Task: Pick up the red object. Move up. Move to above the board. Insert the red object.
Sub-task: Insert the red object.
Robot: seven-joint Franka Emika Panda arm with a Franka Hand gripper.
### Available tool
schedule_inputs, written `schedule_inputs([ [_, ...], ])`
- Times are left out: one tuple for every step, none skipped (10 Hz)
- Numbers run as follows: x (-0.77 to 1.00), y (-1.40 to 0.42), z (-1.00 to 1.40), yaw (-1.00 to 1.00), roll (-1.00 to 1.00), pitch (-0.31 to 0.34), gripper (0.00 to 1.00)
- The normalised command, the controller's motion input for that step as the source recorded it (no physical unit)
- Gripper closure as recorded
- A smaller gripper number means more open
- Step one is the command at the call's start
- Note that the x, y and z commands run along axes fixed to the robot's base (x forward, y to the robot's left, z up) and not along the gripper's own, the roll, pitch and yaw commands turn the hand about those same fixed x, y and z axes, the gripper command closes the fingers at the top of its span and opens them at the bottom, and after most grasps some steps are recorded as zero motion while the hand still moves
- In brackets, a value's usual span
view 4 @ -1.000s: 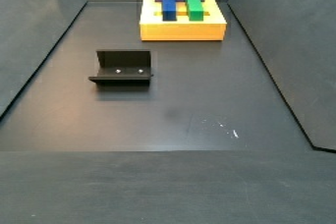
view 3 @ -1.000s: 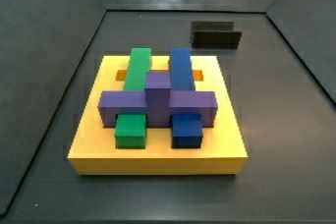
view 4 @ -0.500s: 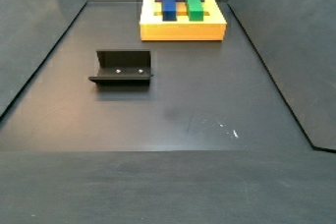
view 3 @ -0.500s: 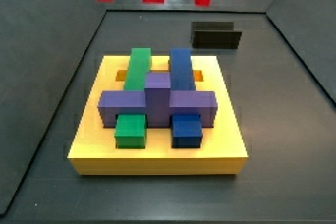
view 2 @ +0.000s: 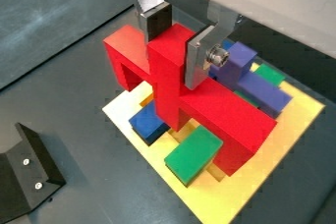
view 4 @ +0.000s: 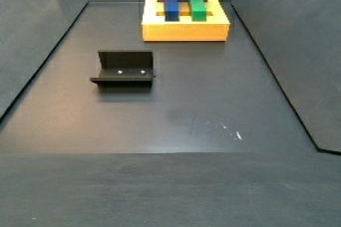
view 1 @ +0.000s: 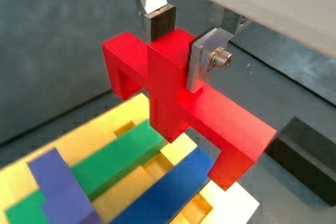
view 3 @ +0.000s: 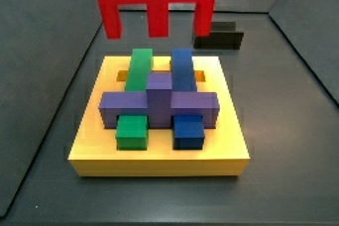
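The gripper (view 2: 180, 33) is clamped on the stem of the red object (view 3: 157, 4) — high over the board's (view 3: 162, 162) far edge. It should line up the legs, then go down slowly.

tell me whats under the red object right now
The gripper holds the red object in the air above the board. Below it lie the green block and blue block. Board slots under those blocks are hidden.
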Motion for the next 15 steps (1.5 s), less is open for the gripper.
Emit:
schedule_inputs([
  [0.10,0.00,-0.39,0.00,0.00,-0.054,1.00],
  [0.16,-0.06,-0.35,0.00,-0.01,-0.039,1.00],
  [0.25,-0.05,-0.25,0.00,0.00,-0.001,1.00],
  [0.18,0.00,-0.25,0.00,0.05,0.000,1.00],
  [0.24,0.00,-0.23,0.00,0.07,0.000,1.00],
  [0.13,0.00,-0.27,0.00,0.06,0.000,1.00],
  [0.03,0.00,-0.23,0.00,0.00,-0.019,1.00],
  [0.00,0.00,-0.21,0.00,0.00,-0.027,1.00],
  [0.00,0.00,-0.20,0.00,0.00,-0.020,1.00],
  [0.00,0.00,-0.10,0.00,0.00,-0.006,1.00],
  [0.00,-0.05,-0.06,0.00,0.00,0.000,1.00],
  [0.00,-0.09,-0.12,0.00,0.00,-0.010,1.00],
  [0.02,-0.05,-0.19,-0.03,0.01,-0.007,1.00],
  [0.01,0.00,-0.21,-0.09,0.03,0.000,1.00],
  [0.00,0.00,-0.18,-0.09,0.03,0.000,1.00],
])
